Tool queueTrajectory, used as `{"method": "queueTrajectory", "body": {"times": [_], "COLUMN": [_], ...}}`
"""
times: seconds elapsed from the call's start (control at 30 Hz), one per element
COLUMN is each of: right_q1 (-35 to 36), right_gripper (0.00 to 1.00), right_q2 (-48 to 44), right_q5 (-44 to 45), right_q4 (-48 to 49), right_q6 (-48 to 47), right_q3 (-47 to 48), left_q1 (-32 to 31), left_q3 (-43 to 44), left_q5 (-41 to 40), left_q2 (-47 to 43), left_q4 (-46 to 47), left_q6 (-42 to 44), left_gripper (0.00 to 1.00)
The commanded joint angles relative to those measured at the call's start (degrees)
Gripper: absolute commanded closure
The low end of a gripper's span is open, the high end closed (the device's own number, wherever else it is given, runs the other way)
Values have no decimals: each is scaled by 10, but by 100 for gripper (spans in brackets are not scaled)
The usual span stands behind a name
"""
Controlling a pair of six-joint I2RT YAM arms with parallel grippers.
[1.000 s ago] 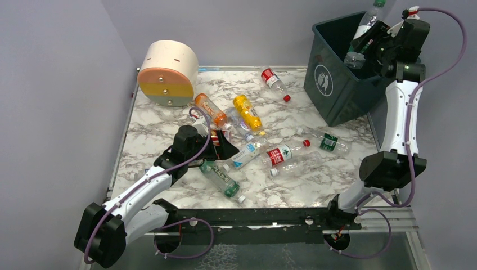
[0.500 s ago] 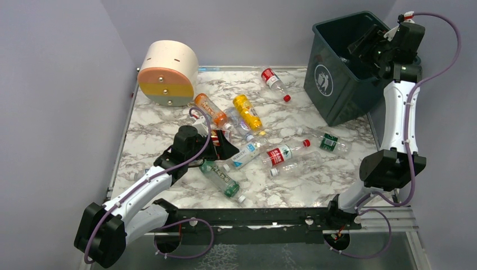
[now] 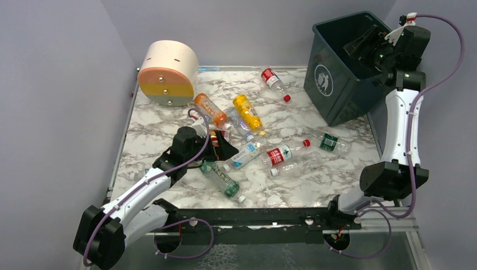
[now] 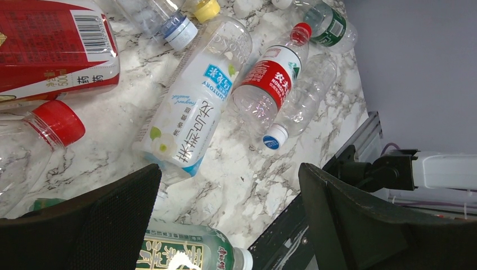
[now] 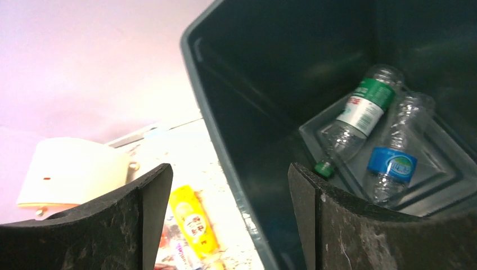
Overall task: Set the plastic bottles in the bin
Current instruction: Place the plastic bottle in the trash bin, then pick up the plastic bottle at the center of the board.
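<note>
Surround: plain lilac-grey walls (image 3: 56,84) at left, back and right | Furniture: white marble-pattern table top (image 3: 157,126), grey veining, thin metal edge strip (image 3: 122,140) on left side, black rail (image 3: 253,215) along near edge | Light: even, diffuse, soft shadows

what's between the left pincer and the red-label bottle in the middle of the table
A white-and-blue-label bottle lies there, between the left pincer and the red-label bottle. The top view shows it best.
</note>
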Motion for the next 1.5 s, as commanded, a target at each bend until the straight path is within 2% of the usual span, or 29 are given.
{"method": "queueTrajectory", "body": {"times": [0.0, 0.13, 0.2, 0.47, 0.63, 0.8, 1.03, 1.27, 1.47], "right_q1": [1, 27, 55, 169, 271, 347, 450, 475, 477], "right_gripper": [21, 13, 0, 0, 0, 0, 1, 0, 1], "right_q2": [-20, -25, -21, -3, 5, -7, -32, -69, -97], "right_q5": [-83, -133, -137, -122, -57, -20, 50, 64, 68], "right_q4": [27, 47, 52, 49, 11, 7, 18, 45, 51], "right_q6": [16, 12, 1, -48, -102, -125, -143, -134, -134], "right_q3": [-3, -9, -8, -1, 12, -33, -148, -274, -344], "left_q1": [-4, -4, -4, -4, -4, -4, -5, -5, -6], "left_q3": [-13, -18, -19, -15, -16, -12, -10, -10, -9], "left_q5": [0, 0, 2, -1, -6, -10, -11, -11, -12], "left_q2": [-10, -5, 1, 3, 7, 14, 20, 20, 22], "left_q4": [13, 23, 30, 31, 31, 33, 34, 33, 33], "left_q6": [-5, -7, -8, -6, -9, -9, -8, -8, -10], "left_gripper": [1, 1, 1, 1, 1, 1, 1, 1, 1]}}
